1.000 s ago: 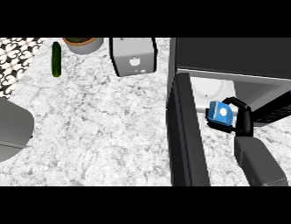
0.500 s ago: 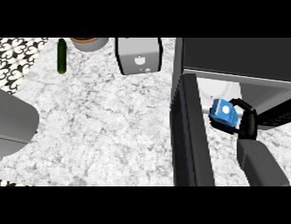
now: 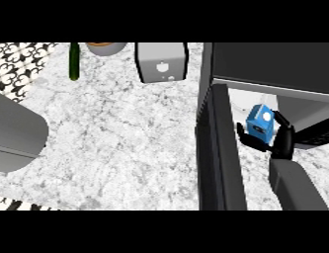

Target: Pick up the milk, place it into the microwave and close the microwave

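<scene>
The blue and white milk carton (image 3: 260, 123) stands upright at the mouth of the microwave (image 3: 283, 66), just right of its open door (image 3: 215, 148). My right hand (image 3: 275, 142) comes up from below and curls round the carton, thumb on its left side and fingers on its right. The microwave's cavity floor shows pale behind the carton. At the left edge only my left forearm (image 3: 3, 131) shows, large and grey; its hand is out of view.
A grey and white appliance (image 3: 162, 62) stands at the back of the marble counter (image 3: 123, 143), left of the microwave. A dark green cucumber (image 3: 73, 62) and a grey pot with a brown rim (image 3: 105, 48) lie at the back left. Patterned tiles (image 3: 6, 66) fill the far left corner.
My right hand has carried the milk a little further toward the microwave's opening. The left forearm has come further into view at the left.
</scene>
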